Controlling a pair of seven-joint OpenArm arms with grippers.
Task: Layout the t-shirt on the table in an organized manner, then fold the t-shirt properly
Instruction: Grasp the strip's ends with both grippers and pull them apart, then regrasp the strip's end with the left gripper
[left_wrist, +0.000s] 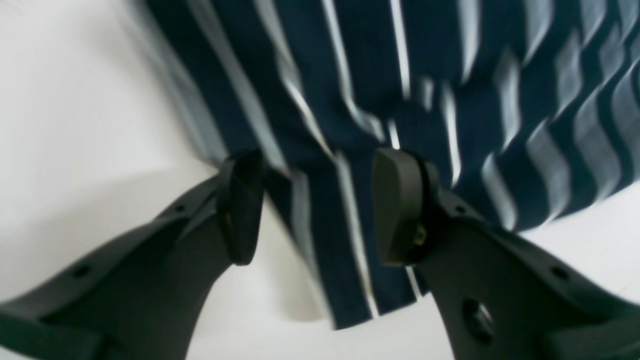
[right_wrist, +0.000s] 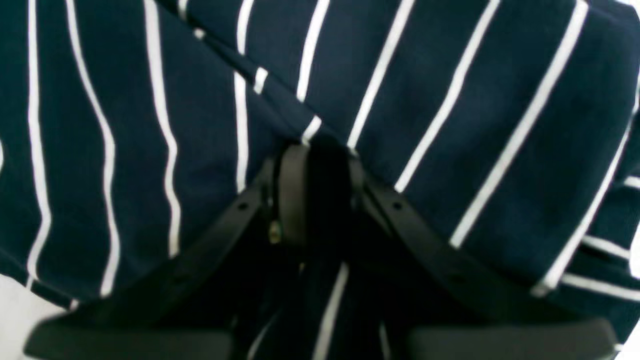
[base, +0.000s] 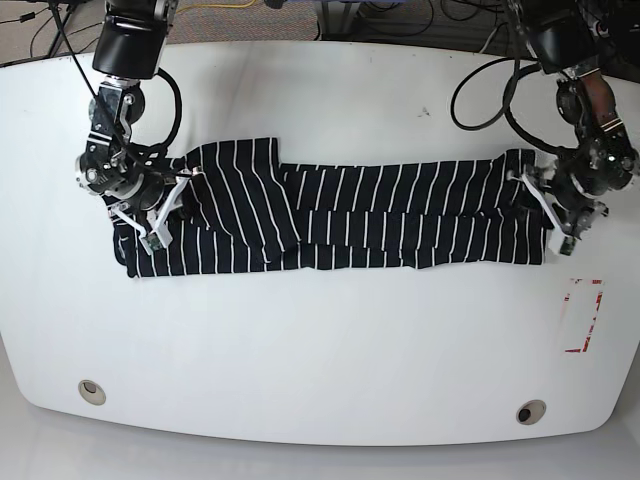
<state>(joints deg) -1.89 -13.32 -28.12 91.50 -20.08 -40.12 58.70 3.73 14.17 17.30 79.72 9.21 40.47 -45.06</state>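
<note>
Glossy white tabletop with curved edges (base: 320, 340): your black short-sleeved t-shirt with thin white stripes (base: 340, 215) lies folded into a long band across its middle, an arm at each end.

Your right gripper (right_wrist: 315, 170), at the band's left end in the base view, has its jaws clenched on a fold of the fabric. Your left gripper (left_wrist: 317, 205), at the opposite end, stands with jaws spread apart, the cloth lying on the table below them. A red-and-white rectangular sticker (base: 583, 316) sits near that arm, and two round grey grommet holes (base: 92, 391) mark the front edge.
</note>
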